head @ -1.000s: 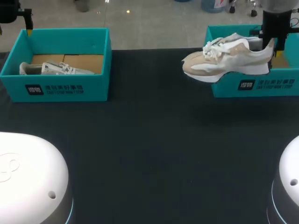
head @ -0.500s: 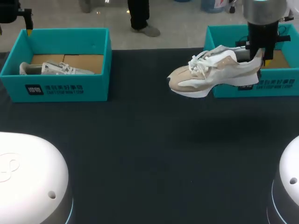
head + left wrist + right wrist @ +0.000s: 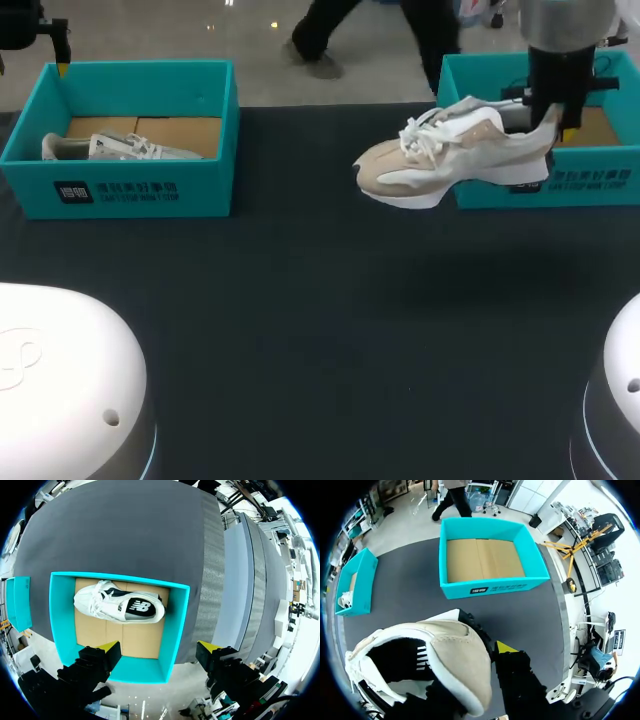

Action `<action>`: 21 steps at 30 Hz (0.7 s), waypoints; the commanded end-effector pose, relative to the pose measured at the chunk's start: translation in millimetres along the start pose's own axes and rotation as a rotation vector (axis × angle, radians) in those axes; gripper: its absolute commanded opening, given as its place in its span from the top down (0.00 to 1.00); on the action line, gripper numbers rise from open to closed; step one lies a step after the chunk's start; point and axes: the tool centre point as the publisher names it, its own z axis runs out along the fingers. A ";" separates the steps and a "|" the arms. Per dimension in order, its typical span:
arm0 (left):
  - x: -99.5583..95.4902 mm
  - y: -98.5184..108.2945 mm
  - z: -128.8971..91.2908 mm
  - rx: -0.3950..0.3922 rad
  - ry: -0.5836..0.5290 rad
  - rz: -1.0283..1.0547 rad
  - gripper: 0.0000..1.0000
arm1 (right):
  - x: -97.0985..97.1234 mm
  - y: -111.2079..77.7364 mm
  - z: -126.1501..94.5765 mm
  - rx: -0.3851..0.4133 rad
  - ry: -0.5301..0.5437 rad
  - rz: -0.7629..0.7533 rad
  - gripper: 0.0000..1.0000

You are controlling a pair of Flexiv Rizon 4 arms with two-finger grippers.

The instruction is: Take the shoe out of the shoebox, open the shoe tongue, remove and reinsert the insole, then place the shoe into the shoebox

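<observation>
Right gripper [image 3: 556, 112], clenched on the heel of the beige shoe [image 3: 440, 160], holds it aloft just beside the emptied shoebox [image 3: 600, 185], toe pointing away, likely bound for the open table [image 3: 320, 300], where the released left gripper [image 3: 157, 647] can help.
</observation>
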 end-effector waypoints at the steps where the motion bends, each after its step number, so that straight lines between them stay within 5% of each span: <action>1: 0.1 -0.3 -1.0 0.000 0.003 0.001 0.00 | 18.6 -30.6 -18.4 -0.022 -0.041 0.020 1.00; 13: 0.1 -0.3 -1.0 0.000 0.003 0.001 0.00 | 80.7 -105.9 -26.9 -0.018 -0.035 -0.025 1.00; 21: 0.1 -0.3 -1.0 0.000 0.003 0.001 0.00 | 106.7 -136.8 -28.4 0.018 -0.003 -0.045 1.00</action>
